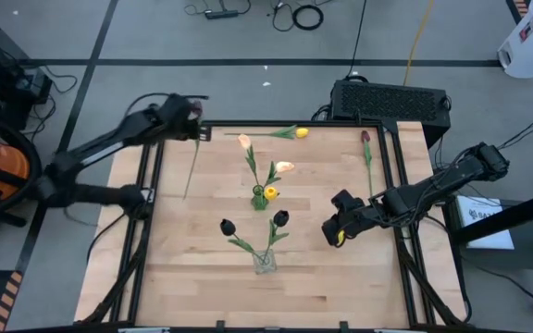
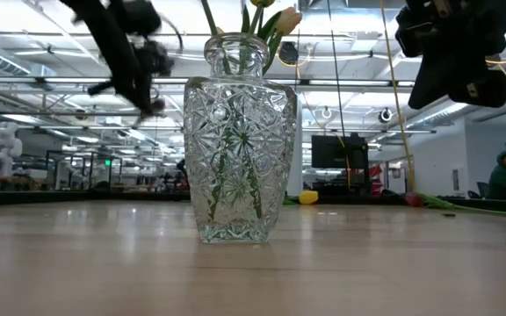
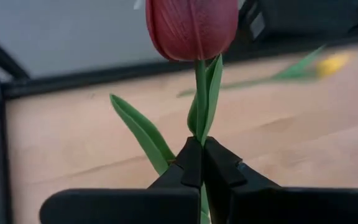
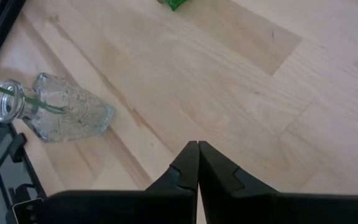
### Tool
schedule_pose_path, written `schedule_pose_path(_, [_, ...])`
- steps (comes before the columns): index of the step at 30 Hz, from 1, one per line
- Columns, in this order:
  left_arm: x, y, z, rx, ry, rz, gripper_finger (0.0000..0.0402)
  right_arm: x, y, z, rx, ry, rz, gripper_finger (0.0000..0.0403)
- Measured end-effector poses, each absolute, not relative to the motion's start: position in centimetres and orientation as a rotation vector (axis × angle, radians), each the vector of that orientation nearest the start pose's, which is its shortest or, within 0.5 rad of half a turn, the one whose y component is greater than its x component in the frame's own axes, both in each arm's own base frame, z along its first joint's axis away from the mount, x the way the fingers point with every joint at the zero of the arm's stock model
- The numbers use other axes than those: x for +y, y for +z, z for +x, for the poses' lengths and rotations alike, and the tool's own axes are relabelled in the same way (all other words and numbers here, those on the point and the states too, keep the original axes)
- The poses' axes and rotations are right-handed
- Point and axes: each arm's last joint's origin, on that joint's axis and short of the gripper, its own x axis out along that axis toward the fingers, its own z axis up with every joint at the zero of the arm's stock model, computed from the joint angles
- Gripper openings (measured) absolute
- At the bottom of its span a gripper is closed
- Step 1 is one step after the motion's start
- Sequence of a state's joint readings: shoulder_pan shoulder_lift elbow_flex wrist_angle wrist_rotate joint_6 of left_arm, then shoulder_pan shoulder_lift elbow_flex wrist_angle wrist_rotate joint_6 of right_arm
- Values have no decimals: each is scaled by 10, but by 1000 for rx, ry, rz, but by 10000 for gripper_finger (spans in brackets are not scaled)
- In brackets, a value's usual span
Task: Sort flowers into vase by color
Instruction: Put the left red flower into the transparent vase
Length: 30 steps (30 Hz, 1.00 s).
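The left end effector (image 3: 201, 163) is clamped on the thin green stem of a maroon tulip (image 3: 191, 28), just below the head and where a leaf (image 3: 143, 132) splits off, and it holds the flower above the far-left corner of the bench (image 1: 340, 268), the stem trailing down toward the wood. The flower looks very light, and the stem is likely to bend and sway, so a hold this close to the head steers the bloom well but leaves the long tail free to swing; aiming that tail into a narrow neck will probably take a slow, upright lowering. The clear glass vase (image 1: 265, 261) near the front middle already carries two dark tulips (image 1: 228, 227), and the green vase (image 1: 261, 198) just behind it holds yellow and peach heads; by colour the maroon one belongs in the clear vase. Glass is fragile and tippable, and the leaves already crowd its mouth. A yellow tulip (image 1: 285, 133) lies along the far edge and another dark tulip (image 1: 366, 153) lies at far right, both beside the black frame rail. The right end effector (image 4: 197, 163), fingers pressed together and empty, hovers right of the clear vase, narrowing the approach from that side; the left side of the bench is open.
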<state>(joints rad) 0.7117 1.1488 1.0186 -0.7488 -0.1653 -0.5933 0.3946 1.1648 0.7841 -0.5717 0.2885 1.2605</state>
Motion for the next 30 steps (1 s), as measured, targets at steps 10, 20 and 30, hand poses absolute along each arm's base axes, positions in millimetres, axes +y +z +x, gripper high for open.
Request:
schedule_pose_path(10, [44,371,142,122,896,-690,2,82,233,206,862,-387,817,0])
schedule_pose_path(20, [-34,386,171,-19,729,-597,2,96,233,199,890,-319,772,0])
schedule_pose_path(30, [-96,425,185,-29,591,-526,1,107,232,194,907,-276,756,0])
